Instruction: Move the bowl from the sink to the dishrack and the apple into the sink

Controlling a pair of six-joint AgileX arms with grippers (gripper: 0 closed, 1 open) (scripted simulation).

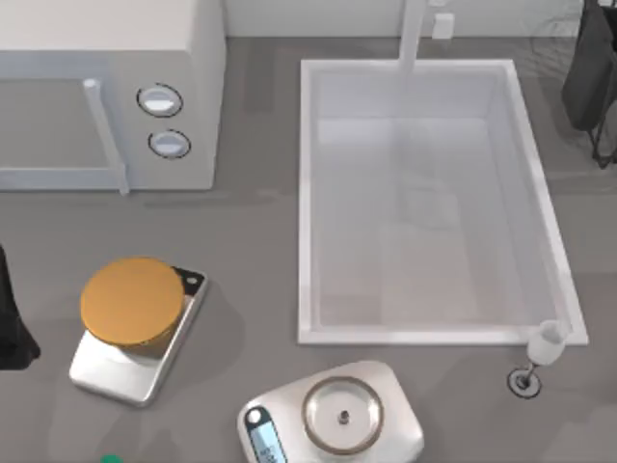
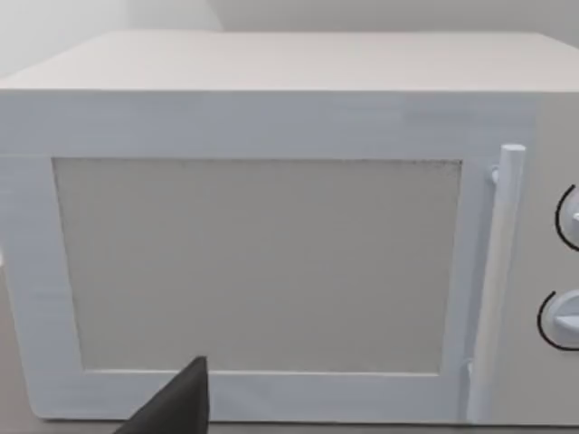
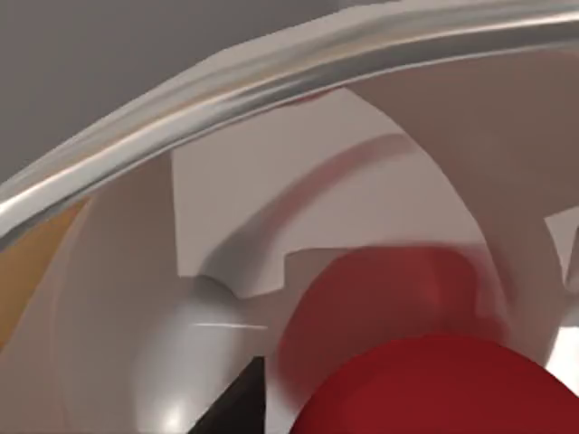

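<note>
The right arm (image 1: 590, 77) is hovering just beyond the sink's (image 1: 308, 193) far right corner; beside its claw tip, grip unclear, is the apple (image 3: 434, 384).

The left arm (image 1: 12, 318) is idling left of the sink.

A grey tabletop (image 1: 251, 241) carries a white microwave (image 1: 106, 92) at its back left, under even light.

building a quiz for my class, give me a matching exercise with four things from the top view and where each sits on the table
Things:
1. microwave
2. sink
3. orange disc
4. wine glass

Places:
a. by the sink's near right corner
b. right half of the table
c. far left corner
d. on a metal scale, near left

Pairs: 1-c, 2-b, 3-d, 4-a
</note>
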